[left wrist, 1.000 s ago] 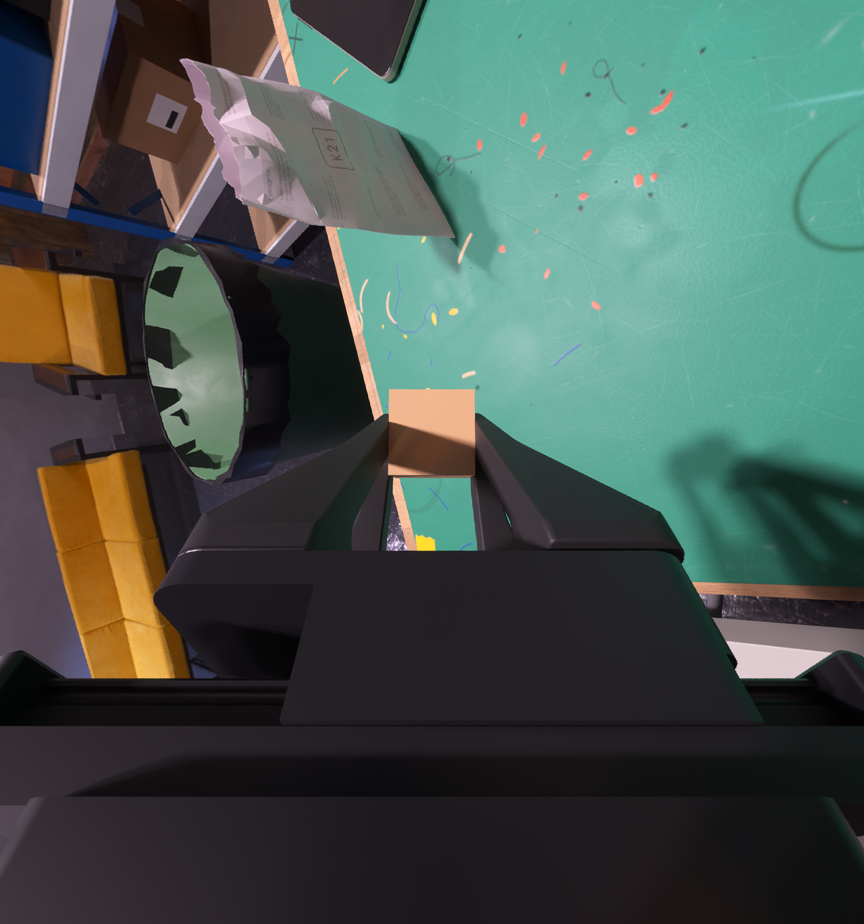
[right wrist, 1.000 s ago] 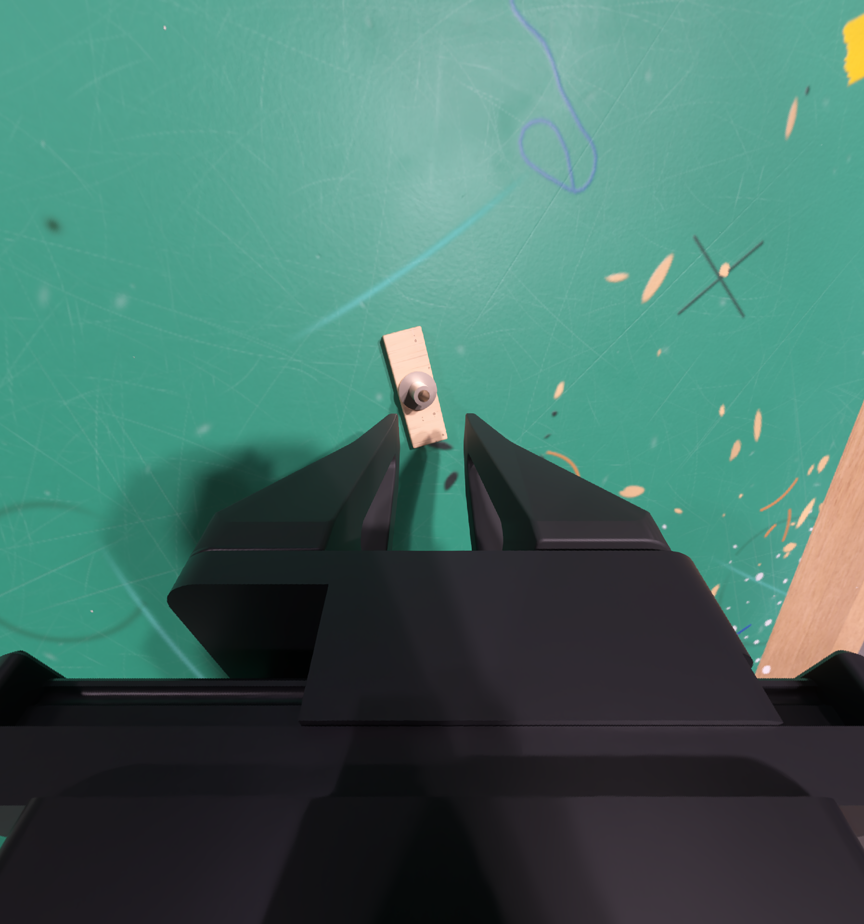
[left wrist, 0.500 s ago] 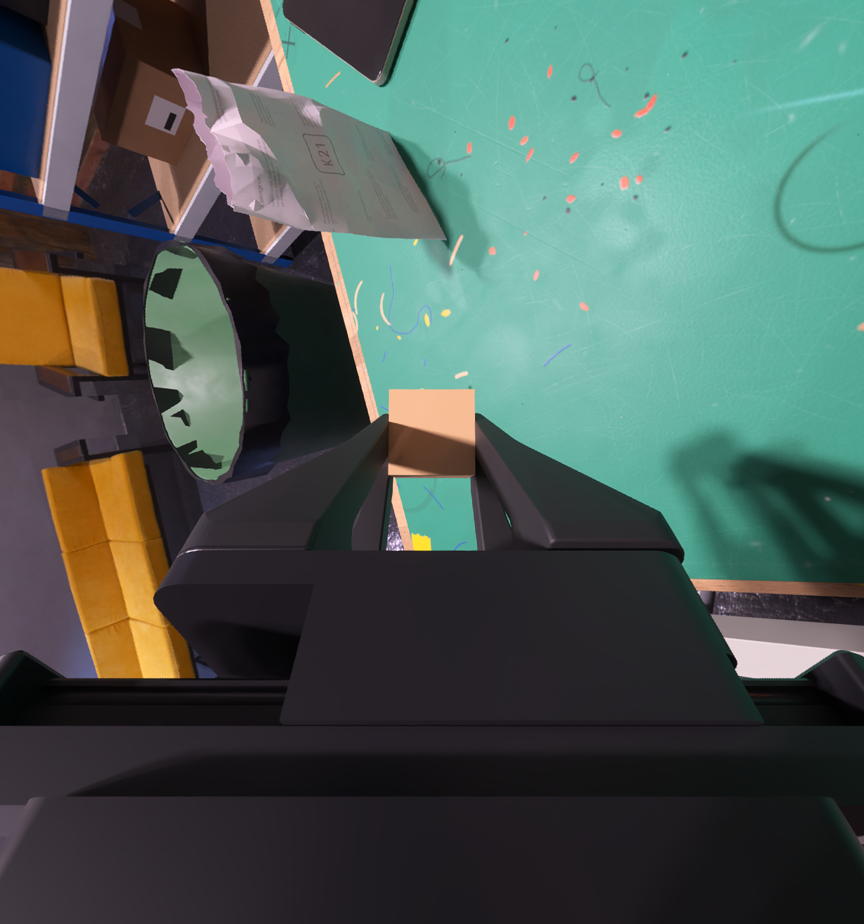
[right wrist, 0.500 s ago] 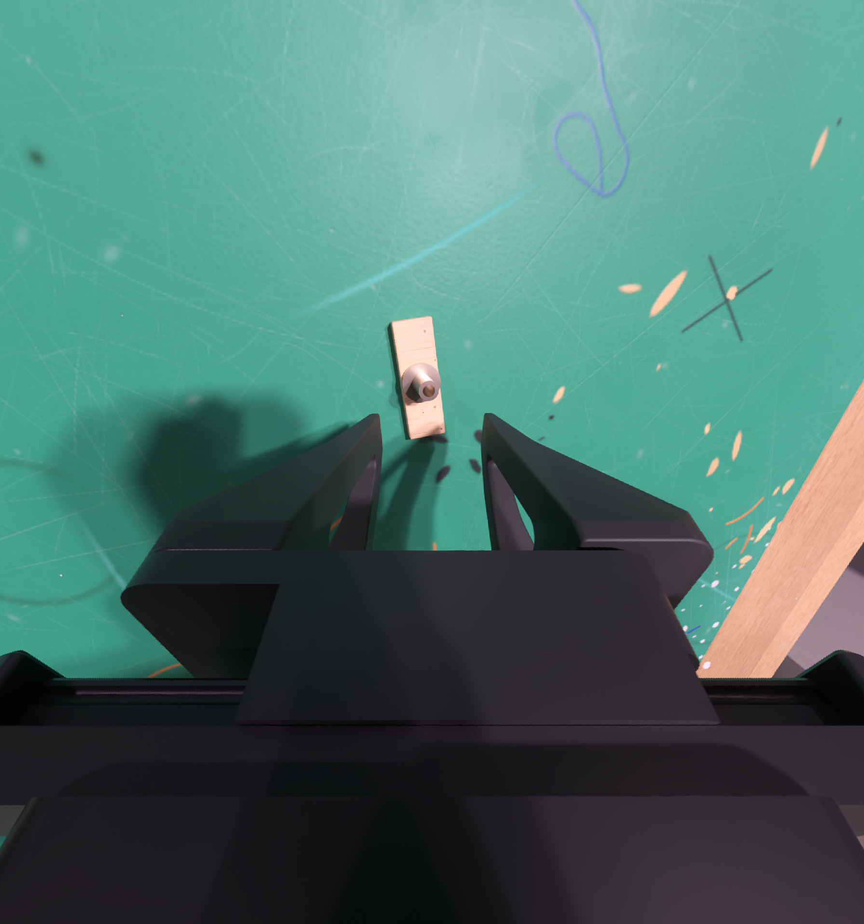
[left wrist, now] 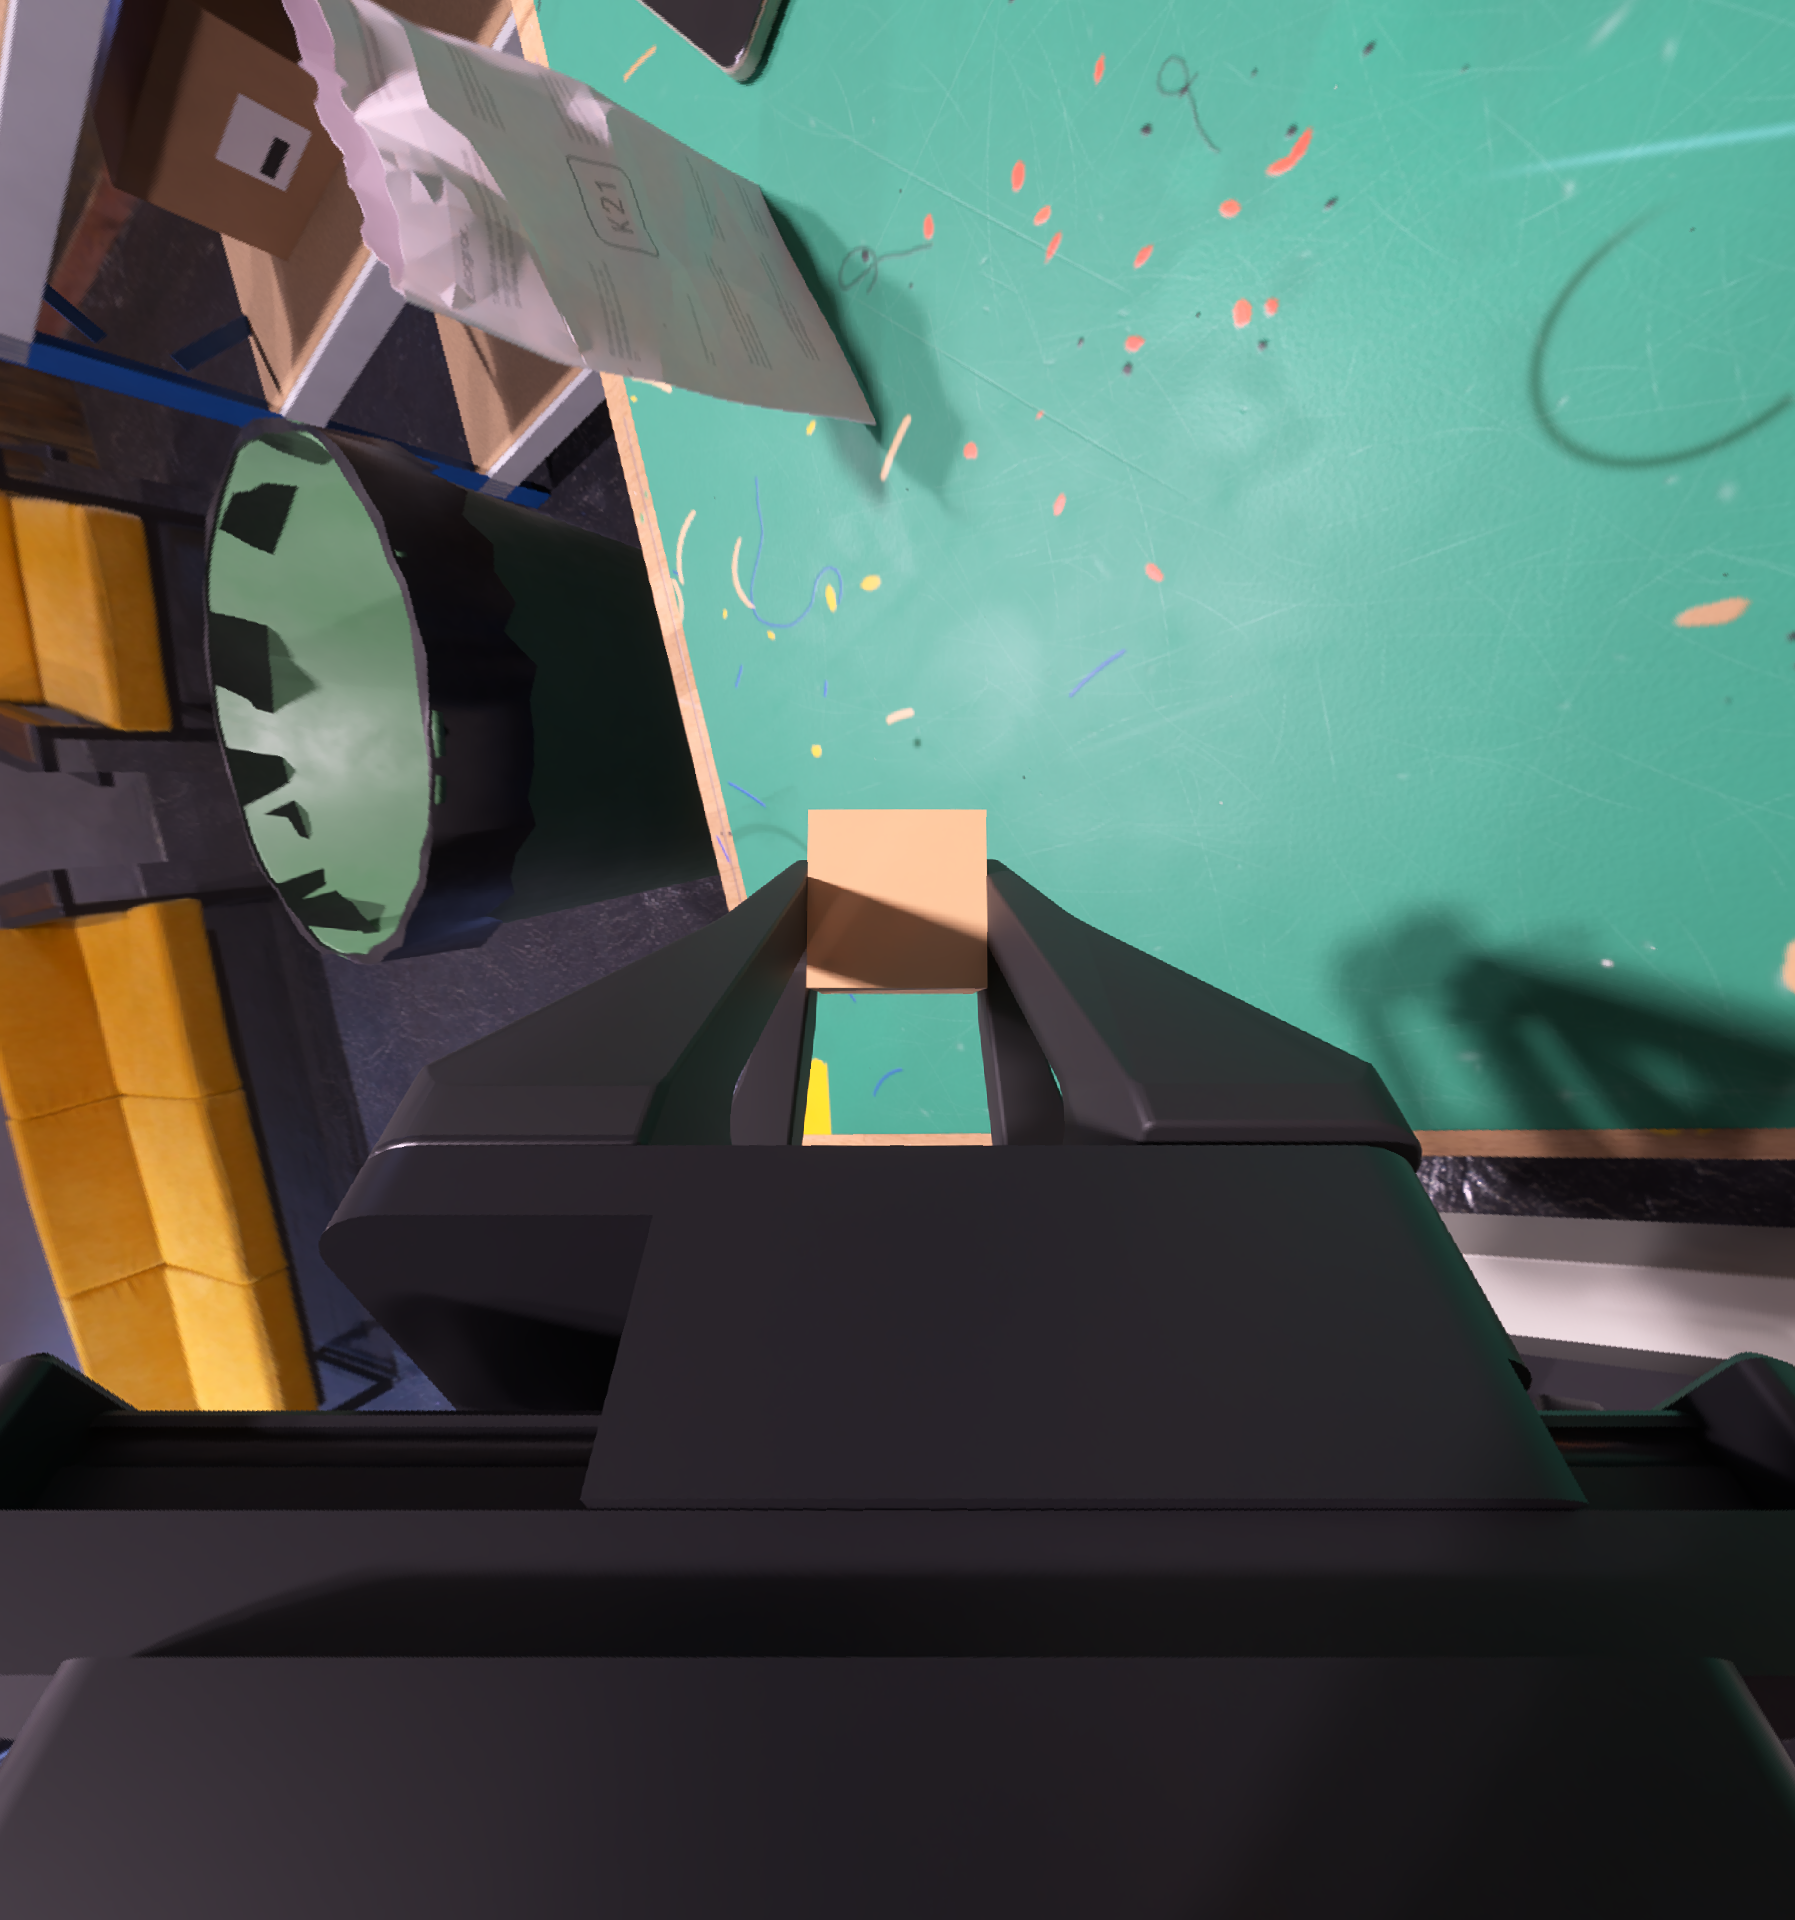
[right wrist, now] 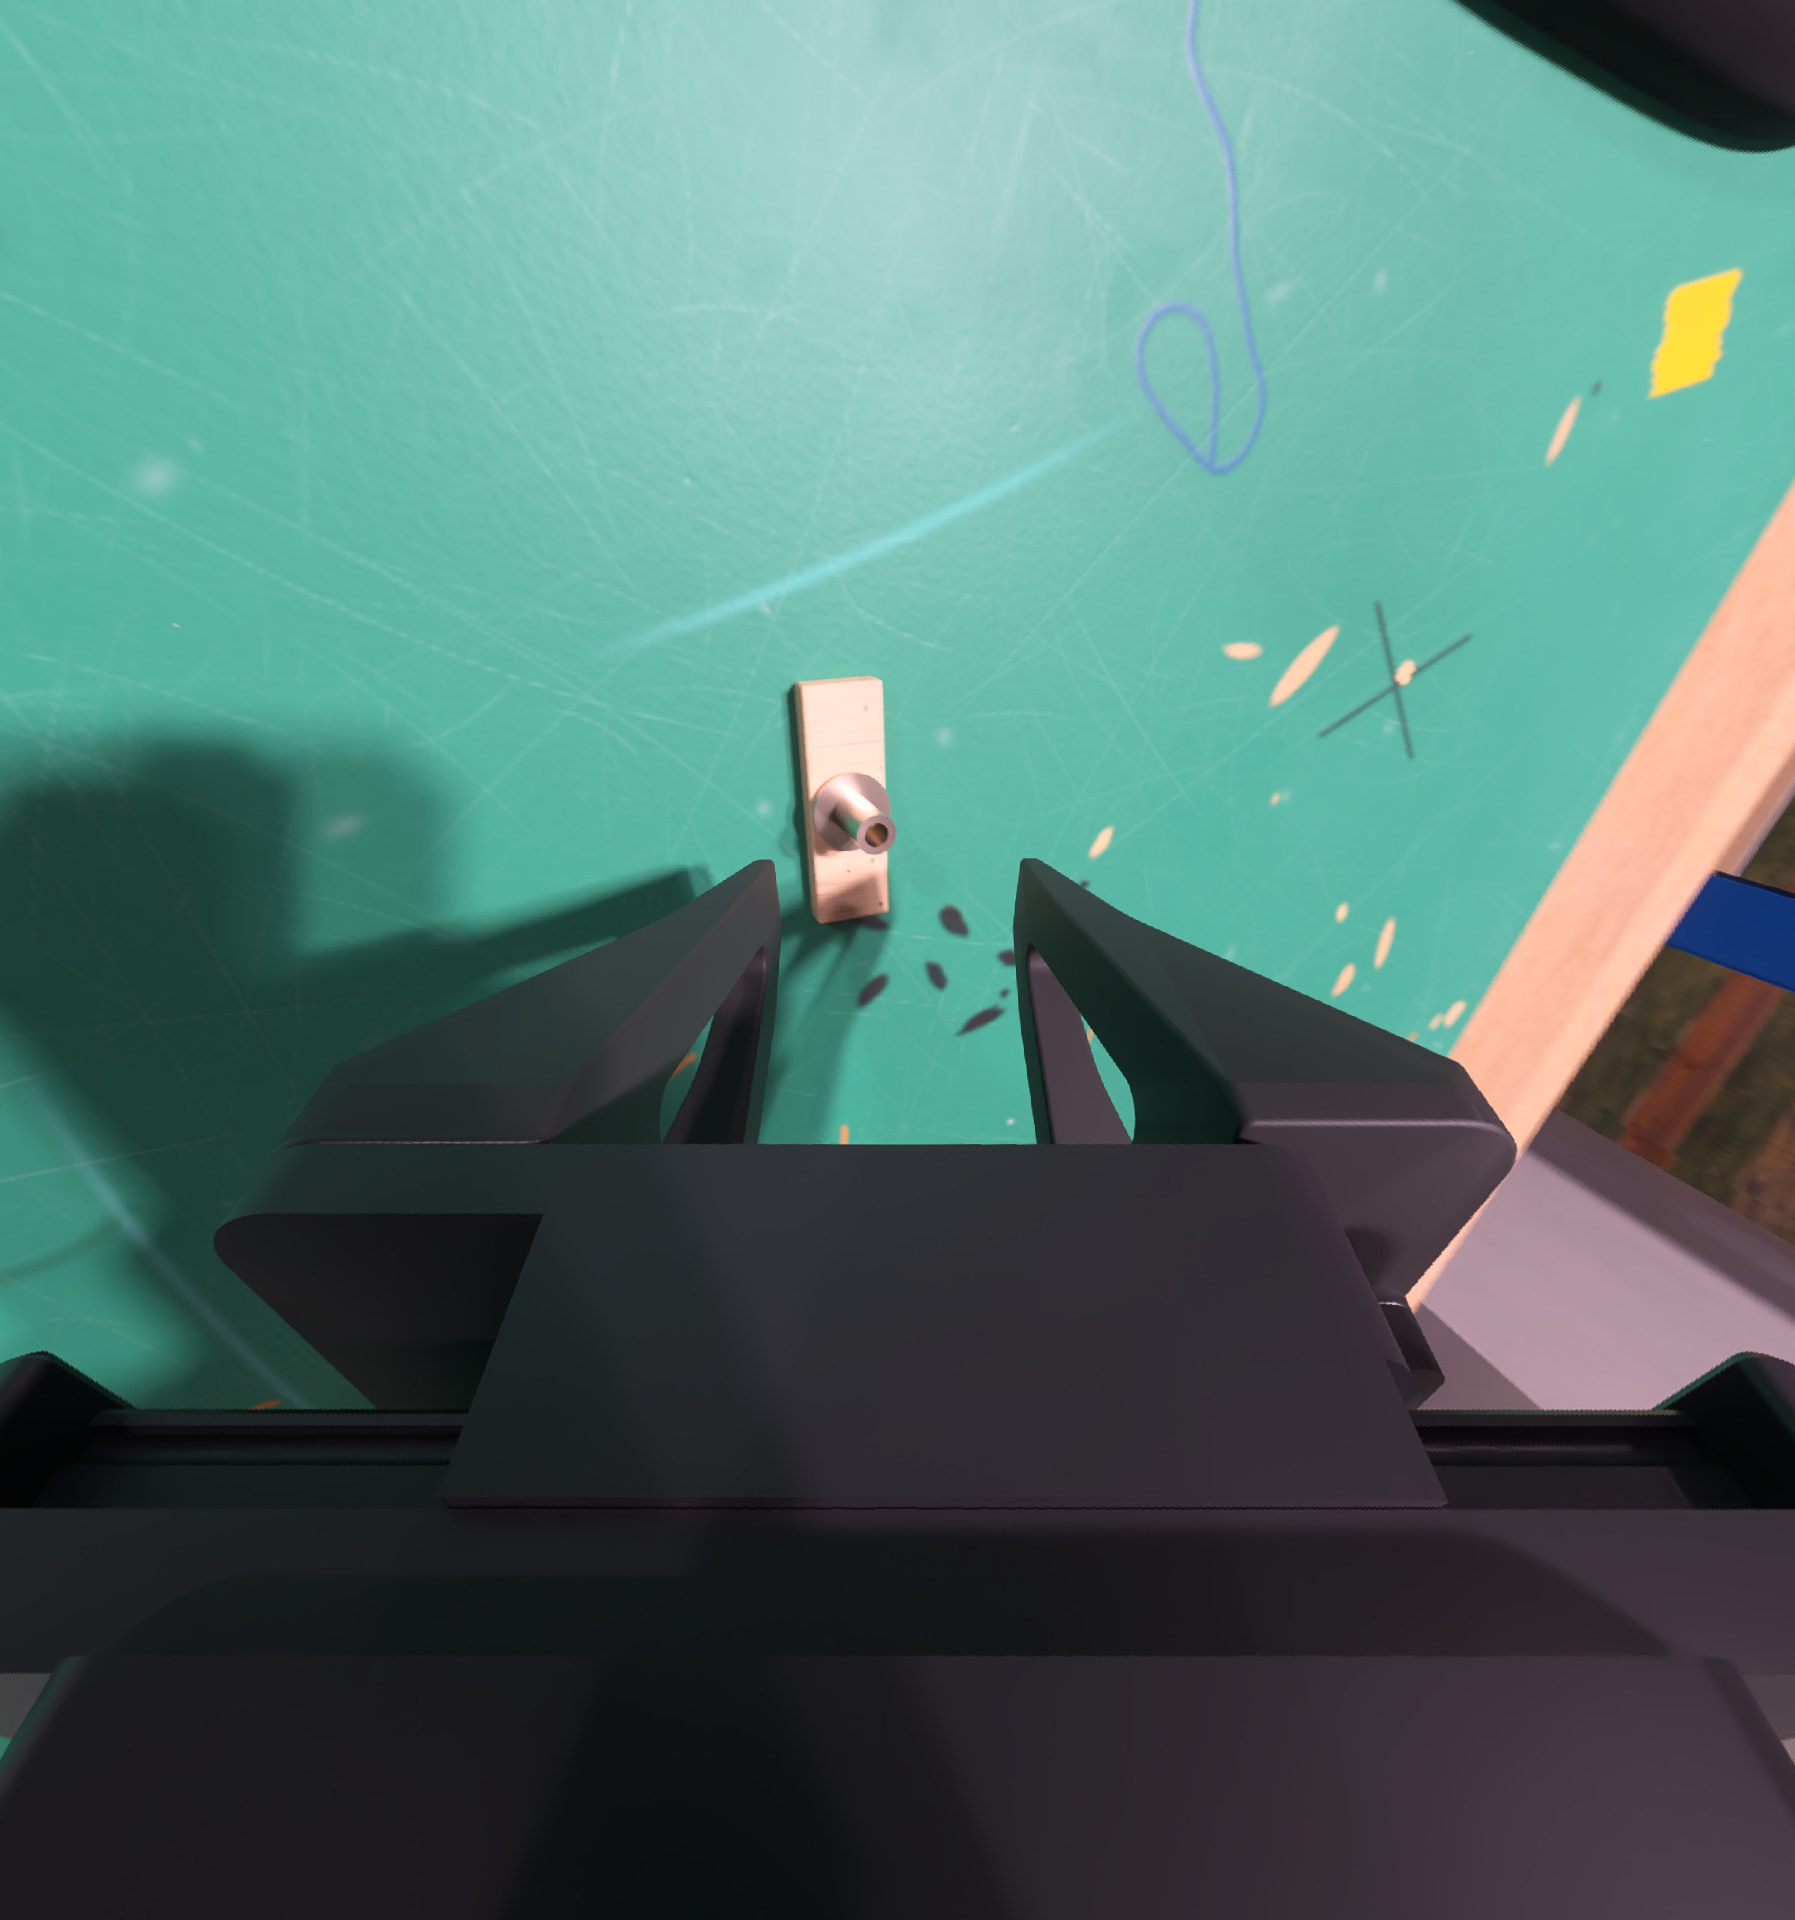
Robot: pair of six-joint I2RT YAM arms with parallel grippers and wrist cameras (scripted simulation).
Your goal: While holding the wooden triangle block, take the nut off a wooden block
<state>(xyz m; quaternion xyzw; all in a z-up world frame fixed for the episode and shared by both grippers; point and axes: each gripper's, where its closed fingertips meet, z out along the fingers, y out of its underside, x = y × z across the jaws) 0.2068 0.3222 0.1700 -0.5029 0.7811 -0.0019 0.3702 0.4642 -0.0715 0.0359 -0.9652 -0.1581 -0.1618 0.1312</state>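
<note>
In the left wrist view my left gripper [left wrist: 896, 883] is shut on the wooden triangle block [left wrist: 896, 899], a tan block held between the fingertips above the green table [left wrist: 1288, 623] near its left edge. In the right wrist view a small pale wooden block [right wrist: 840, 800] lies flat on the green table [right wrist: 457, 416], with a grey metal nut [right wrist: 853, 818] standing up from its middle. My right gripper [right wrist: 895, 883] is open and empty, above the table, with the block and nut just ahead of the gap between its fingertips, nearer the left finger.
A crumpled paper sheet [left wrist: 581, 229] overhangs the table's left edge. A dark bin with a green inside [left wrist: 353, 686] and yellow seats [left wrist: 134, 1143] are on the floor beyond, with a cardboard box on a shelf rack. The table's wooden edge [right wrist: 1651, 831] runs at the right. A dark object [right wrist: 1703, 73] lies at the top right corner.
My right gripper has opened wider and shifted, so the block with the nut now lines up upright ahead of the gap. My left gripper, still holding the triangle block, has drifted slightly.
</note>
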